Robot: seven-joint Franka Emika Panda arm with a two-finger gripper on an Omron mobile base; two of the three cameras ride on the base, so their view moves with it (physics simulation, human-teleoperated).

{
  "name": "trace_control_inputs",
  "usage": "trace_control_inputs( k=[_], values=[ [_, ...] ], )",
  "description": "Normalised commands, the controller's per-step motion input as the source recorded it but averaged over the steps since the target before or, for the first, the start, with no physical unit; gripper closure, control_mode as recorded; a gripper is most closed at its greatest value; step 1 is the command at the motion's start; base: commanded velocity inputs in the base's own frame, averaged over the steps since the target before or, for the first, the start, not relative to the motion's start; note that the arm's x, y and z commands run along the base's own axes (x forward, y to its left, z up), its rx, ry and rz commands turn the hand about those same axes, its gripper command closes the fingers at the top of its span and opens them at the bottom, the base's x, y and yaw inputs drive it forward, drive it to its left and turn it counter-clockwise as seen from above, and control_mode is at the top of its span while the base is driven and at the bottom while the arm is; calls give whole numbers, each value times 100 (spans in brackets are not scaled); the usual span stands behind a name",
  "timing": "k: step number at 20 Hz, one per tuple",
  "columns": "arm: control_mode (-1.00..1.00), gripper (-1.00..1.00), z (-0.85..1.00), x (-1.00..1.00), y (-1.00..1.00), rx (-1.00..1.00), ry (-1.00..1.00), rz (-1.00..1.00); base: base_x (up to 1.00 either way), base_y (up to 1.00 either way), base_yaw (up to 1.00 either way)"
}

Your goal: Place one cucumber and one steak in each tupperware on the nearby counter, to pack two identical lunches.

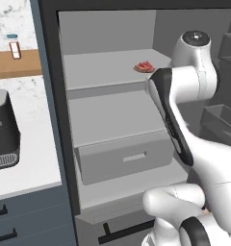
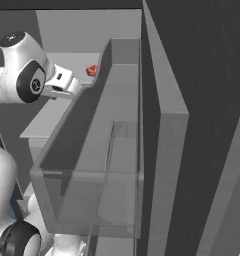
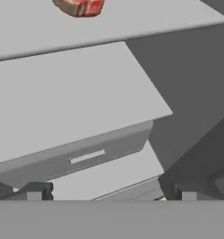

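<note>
Spread wide, end effector [image 3: 109, 192] holds nothing (grey drawer [image 3: 76, 156] ahead); steak [image 3: 80, 6] on upper shelf [image 3: 132, 23].

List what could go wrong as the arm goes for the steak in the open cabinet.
1. The steak lies well back on the upper shelf, so the open end effector, pointed below it, may knock the shelf's front edge when rising.
2. The clear door bin stands close beside the arm; a wide swing could hit it.
</note>
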Motion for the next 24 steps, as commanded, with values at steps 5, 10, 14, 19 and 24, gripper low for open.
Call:
trace_control_inputs(
  k=[5,10,14,19,24],
  values=[
    [-100,-100,16,57,0,-4,-8,0,0,0,0],
    [-100,-100,39,41,0,1,0,0,0,0,0],
    [-100,-100,6,26,0,2,-7,0,0,0,0],
    [-100,-100,-3,32,0,0,-21,0,0,0,0],
    [-100,-100,-1,54,0,5,-9,0,0,0,0]
  ],
)
